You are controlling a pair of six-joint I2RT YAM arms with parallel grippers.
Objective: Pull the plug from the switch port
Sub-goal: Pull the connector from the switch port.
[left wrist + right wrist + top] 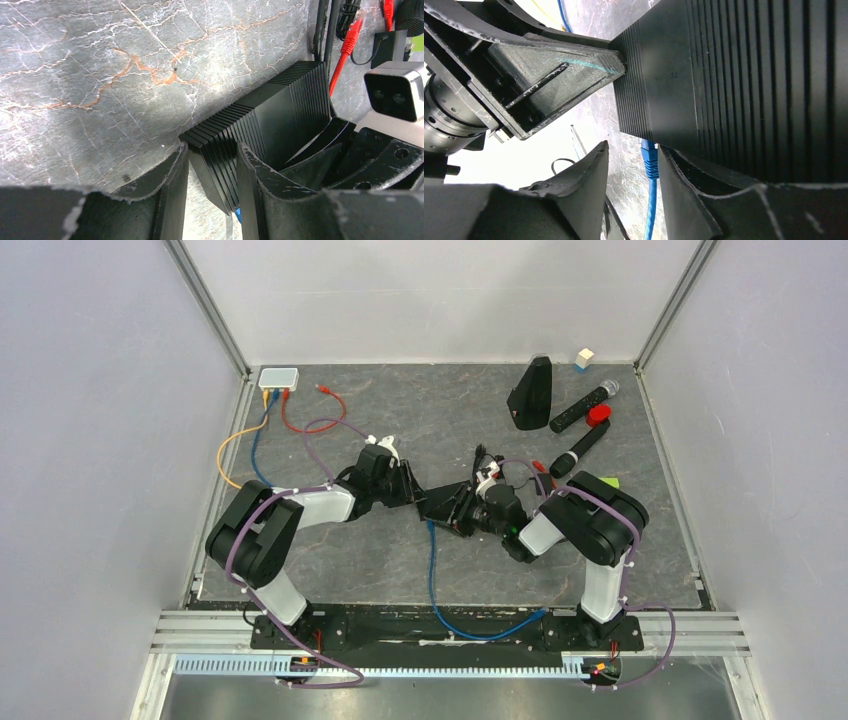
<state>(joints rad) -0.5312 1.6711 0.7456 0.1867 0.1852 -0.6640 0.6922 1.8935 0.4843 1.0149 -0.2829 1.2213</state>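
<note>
Overhead, a blue cable (432,575) runs from the near edge to a black ribbed switch (447,506) at mid-table, where both arms meet. The right wrist view best shows the blue plug (649,155) seated in the switch, with the right gripper (634,150) spread either side of it, perhaps touching one finger. The left wrist view shows the left gripper (212,150) pinching the switch's corner.

Left pincer (212,155) gripping black ribbed switch (280,112) corner, red cable (345,50) beyond
</note>
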